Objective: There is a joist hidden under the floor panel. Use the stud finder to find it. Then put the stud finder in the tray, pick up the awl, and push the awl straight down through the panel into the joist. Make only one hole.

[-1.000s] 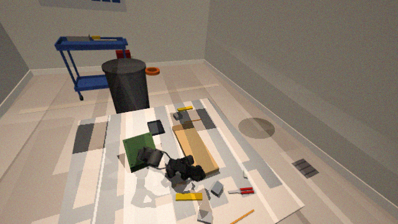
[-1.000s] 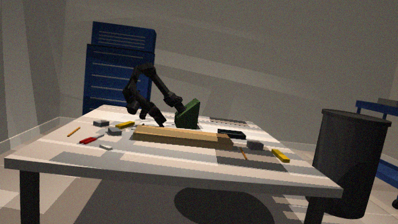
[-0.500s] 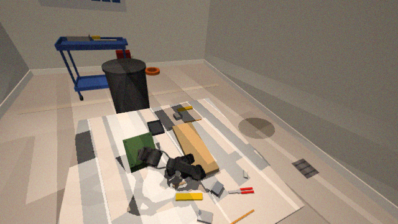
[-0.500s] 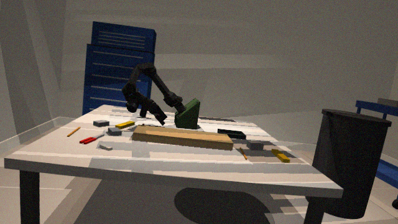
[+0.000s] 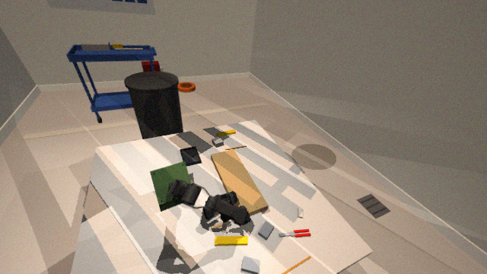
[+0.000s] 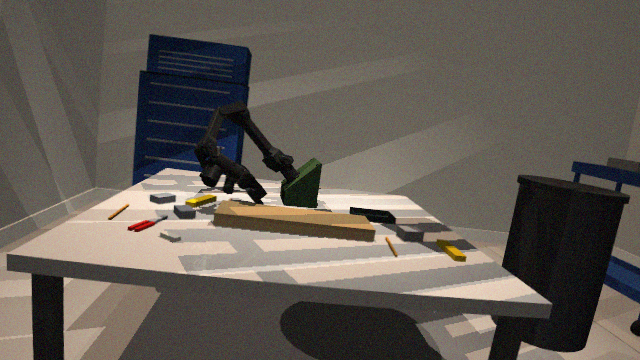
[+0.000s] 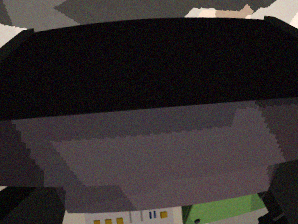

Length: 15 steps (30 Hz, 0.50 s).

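The floor panel, a tan board [image 5: 237, 179] [image 6: 295, 220], lies across the table. My gripper [image 5: 242, 218] [image 6: 258, 194] is low at the panel's end nearest the yellow block and grey blocks. It is shut on a dark block, taken to be the stud finder [image 7: 165, 160], which fills much of the wrist view. Whether it touches the panel is hidden. The black tray [image 5: 190, 156] [image 6: 372, 215] looks empty and lies beyond the panel's other end. A small tan piece [image 5: 218, 225] shows under the arm, perhaps the awl; I cannot tell.
The arm stands on a green mount [image 5: 169, 183] [image 6: 305, 187]. Near the gripper are a yellow block [image 5: 230, 240] [image 6: 201, 200], a grey block [image 5: 265, 230] [image 6: 184, 211] and red-handled pliers [image 5: 300, 234] [image 6: 145, 224]. Another yellow block [image 5: 226, 133] [image 6: 451, 250] lies at the far end.
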Tool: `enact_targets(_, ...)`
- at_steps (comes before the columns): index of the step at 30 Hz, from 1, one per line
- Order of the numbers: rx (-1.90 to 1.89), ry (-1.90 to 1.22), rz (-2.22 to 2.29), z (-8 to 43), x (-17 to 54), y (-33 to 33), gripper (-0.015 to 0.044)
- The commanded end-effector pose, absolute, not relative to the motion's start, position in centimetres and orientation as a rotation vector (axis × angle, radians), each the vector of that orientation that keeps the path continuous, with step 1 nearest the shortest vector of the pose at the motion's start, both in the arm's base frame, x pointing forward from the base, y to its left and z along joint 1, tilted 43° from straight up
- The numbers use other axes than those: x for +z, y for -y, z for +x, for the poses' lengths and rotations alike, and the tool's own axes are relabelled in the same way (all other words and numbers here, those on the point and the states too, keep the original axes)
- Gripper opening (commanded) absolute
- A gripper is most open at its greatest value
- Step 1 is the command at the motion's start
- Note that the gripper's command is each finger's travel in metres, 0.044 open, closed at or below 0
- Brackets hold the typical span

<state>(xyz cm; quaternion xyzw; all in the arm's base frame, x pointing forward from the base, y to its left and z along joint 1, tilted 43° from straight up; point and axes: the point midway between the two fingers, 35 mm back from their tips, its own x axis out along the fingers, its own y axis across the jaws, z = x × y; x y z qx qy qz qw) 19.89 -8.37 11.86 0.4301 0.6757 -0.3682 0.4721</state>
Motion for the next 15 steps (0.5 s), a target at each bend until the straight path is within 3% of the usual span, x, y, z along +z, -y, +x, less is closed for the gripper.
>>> enact_targets(1,-0.9,-1.663,1.048,19.74,11.42,8.79,0.0)
enact_targets(7,-0.903,-1.665,1.045,19.65,10.89,9.47,0.0)
enact_targets(15,-0.907,-1.656,1.048,19.89,10.77,9.74,0.021)
